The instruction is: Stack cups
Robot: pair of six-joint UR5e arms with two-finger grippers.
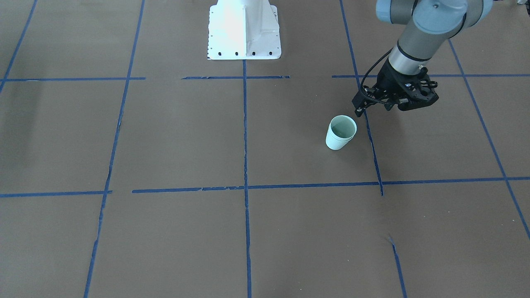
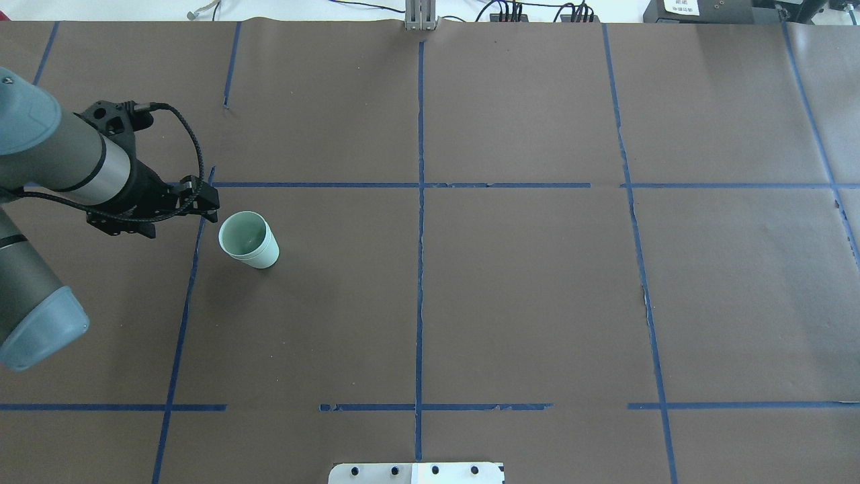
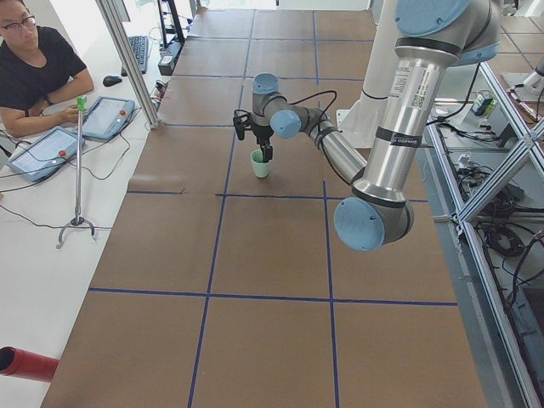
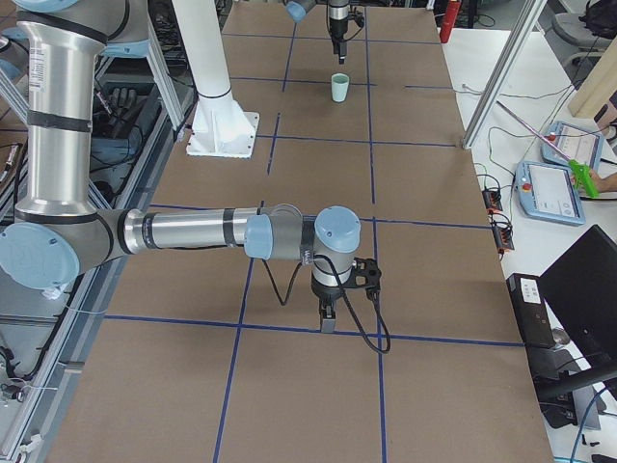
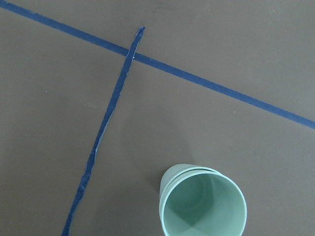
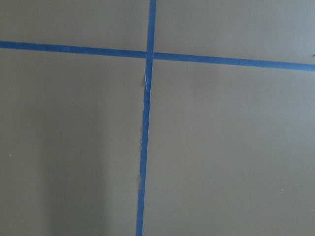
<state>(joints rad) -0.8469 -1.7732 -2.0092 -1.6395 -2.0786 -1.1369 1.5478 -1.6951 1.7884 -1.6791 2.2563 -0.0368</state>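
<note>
Big right arm (image 4: 183, 231) sits up close; right gripper (image 4: 328, 316) points down, fingers too small to tell. Far-off left gripper (image 2: 207, 204), fingers unclear too, hangs just beside cups (image 2: 248, 240), at their 10 o'clock in overhead view; cups nested & upright on table (image 2: 537, 302).

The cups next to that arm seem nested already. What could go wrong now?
The left gripper hangs close beside the nested cups; a careless move down might clip the rim and tip them. In the left wrist view the inner cup looks slightly off-centre, so a knock could dislodge it.
</note>
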